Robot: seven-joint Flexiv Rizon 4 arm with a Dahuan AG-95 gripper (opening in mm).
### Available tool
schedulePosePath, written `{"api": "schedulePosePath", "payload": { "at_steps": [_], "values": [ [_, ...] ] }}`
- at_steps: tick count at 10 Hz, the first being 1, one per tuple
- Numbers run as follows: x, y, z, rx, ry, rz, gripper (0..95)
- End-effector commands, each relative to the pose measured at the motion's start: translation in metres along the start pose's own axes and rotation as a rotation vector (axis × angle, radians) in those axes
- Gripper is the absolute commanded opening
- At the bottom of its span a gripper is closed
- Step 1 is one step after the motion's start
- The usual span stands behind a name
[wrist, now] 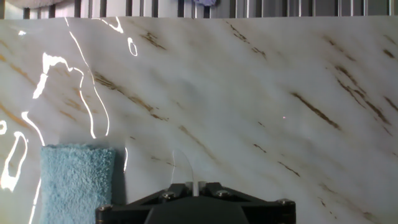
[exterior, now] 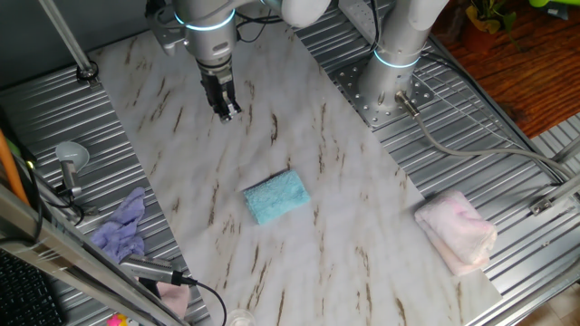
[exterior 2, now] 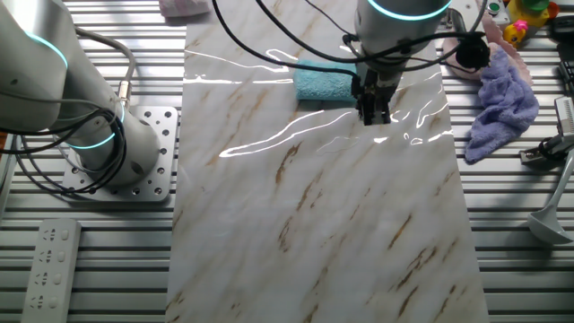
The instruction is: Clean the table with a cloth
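The turquoise terry cloth lies flat on the white marble-patterned table, near its middle. It also shows in the other fixed view and at the lower left of the hand view. My gripper hangs above the bare table, well apart from the cloth and off to its side. Its jaws are pressed together and hold nothing. The marble table fills the hand view.
A pale pink towel lies at one table corner. A lavender rag lies on the ribbed metal surface beside the table, also in the other fixed view. A second arm's base stands bolted beside the slab. A power strip lies on the metal.
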State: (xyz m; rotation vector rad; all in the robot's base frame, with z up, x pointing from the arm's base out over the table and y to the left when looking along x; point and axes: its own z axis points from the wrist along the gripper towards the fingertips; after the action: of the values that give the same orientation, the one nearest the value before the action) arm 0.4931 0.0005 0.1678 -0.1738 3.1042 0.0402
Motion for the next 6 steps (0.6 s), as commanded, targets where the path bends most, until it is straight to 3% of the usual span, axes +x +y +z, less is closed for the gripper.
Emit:
{"api": "schedulePosePath", "payload": {
  "at_steps": [1,6],
  "values": [
    [0.0091,0.0020,0.0035,0.017,0.003,-0.088,0.0],
    [0.0151,0.0033,0.0052,0.019,0.005,-0.158,0.0]
  ]
}}
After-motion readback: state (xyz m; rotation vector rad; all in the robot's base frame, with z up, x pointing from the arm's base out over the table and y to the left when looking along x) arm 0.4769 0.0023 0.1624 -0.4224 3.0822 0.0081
